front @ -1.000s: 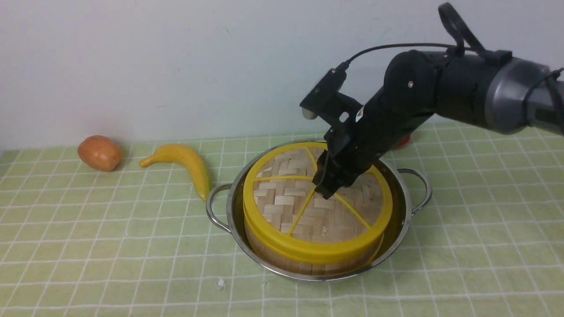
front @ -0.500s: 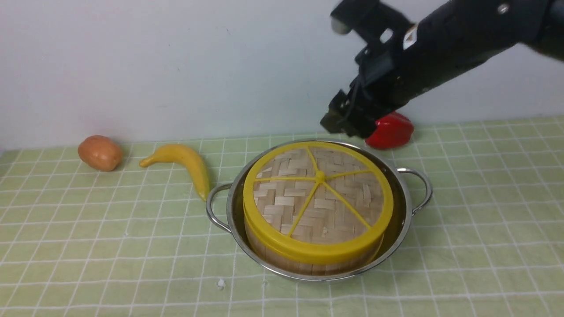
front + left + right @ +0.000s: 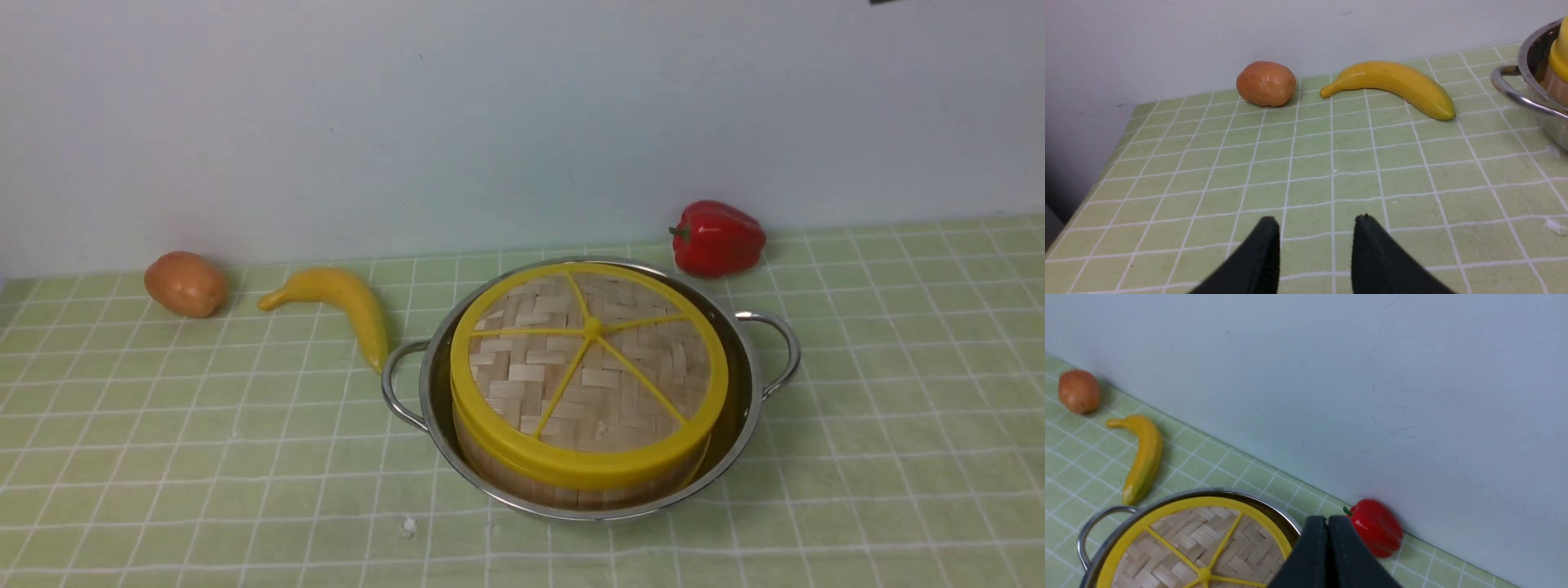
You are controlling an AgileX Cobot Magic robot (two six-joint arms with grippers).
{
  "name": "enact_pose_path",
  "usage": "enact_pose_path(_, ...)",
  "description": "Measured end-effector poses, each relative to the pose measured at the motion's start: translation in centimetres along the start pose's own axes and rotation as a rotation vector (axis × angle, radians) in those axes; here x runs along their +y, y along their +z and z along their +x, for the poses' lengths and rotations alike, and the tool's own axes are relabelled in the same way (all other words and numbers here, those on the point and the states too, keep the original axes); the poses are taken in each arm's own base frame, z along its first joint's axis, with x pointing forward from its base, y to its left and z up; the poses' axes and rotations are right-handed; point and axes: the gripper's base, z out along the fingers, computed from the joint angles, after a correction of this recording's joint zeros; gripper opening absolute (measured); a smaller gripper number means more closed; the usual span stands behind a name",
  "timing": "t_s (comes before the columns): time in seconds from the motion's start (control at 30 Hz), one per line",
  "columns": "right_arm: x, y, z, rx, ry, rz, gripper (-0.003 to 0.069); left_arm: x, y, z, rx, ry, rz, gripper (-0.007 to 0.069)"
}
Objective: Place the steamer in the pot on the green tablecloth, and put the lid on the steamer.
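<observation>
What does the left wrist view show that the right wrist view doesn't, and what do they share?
Only the left wrist view shows the left end effector, open over bare green tablecloth, the cloth's edge falling away, and the wooden side of the steamer inside the pot.

Only the right wrist view shows the red pepper by the wall, the woven lid with its yellow spokes, and the right end effector, shut.

Both show the potato, the banana, one handle of the pot and the white wall.

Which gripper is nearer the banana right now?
Probably left. The left gripper hangs low over the cloth facing the banana; the right gripper is raised above the pot.
</observation>
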Motion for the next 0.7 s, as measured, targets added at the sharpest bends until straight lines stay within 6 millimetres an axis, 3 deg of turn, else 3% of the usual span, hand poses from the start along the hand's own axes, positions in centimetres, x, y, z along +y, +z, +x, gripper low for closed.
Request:
enact_pose_path(0.3, 0.1, -0.3, 0.0, 0.005, 0.045, -0.013, -0.0006, 0.0, 0.0, 0.0, 0.000, 0.000, 0.000, 0.0243)
enact_pose_path(0.4, -0.1, -0.4, 1.0, 0.058, 0.037, 0.005, -0.0003, 0.0, 0.0, 0.0, 0.000, 0.000, 0.000, 0.0243)
enact_pose_path(0.43, -0.5, -1.0, 2.7, 0.120, 0.028, 0.033, -0.0001, 0.0, 0.0, 0.0, 0.000, 0.000, 0.000, 0.0243)
enact_pose_path(0.47, -0.5, -1.1, 3.0, 0.128, 0.028, 0.034, 0.0000, 0.0, 0.0, 0.0, 0.000, 0.000, 0.000, 0.0243)
enact_pose_path(0.5, -1.1, -2.1, 5.3, 0.180, 0.047, 0.063, 0.0001, 0.0, 0.0, 0.0, 0.000, 0.000, 0.000, 0.0243)
enact_pose_path(0.53, -1.1, -2.2, 5.6, 0.183, 0.046, 0.064, 0.0001, 0.0, 0.0, 0.0, 0.000, 0.000, 0.000, 0.0243)
enact_pose_path(0.57, -1.8, -4.1, 8.8, 0.206, 0.088, 0.091, 0.0003, 0.0, 0.0, 0.0, 0.000, 0.000, 0.000, 0.0243)
enact_pose_path(0.6, -2.1, -5.4, 10.8, 0.205, 0.110, 0.106, 0.0004, 0.0, 0.0, 0.0, 0.000, 0.000, 0.000, 0.0243)
enact_pose_path(0.63, -2.1, -5.4, 10.7, 0.197, 0.122, 0.109, 0.0004, 0.0, 0.0, 0.0, 0.000, 0.000, 0.000, 0.0243)
enact_pose_path(0.67, -2.6, -7.5, 14.3, 0.153, 0.178, 0.132, 0.0006, 0.0, 0.0, 0.0, 0.000, 0.000, 0.000, 0.0243)
enact_pose_path(0.7, -2.8, -8.6, 16.6, 0.094, 0.223, 0.145, 0.0008, 0.0, 0.0, 0.0, 0.000, 0.000, 0.000, 0.0243)
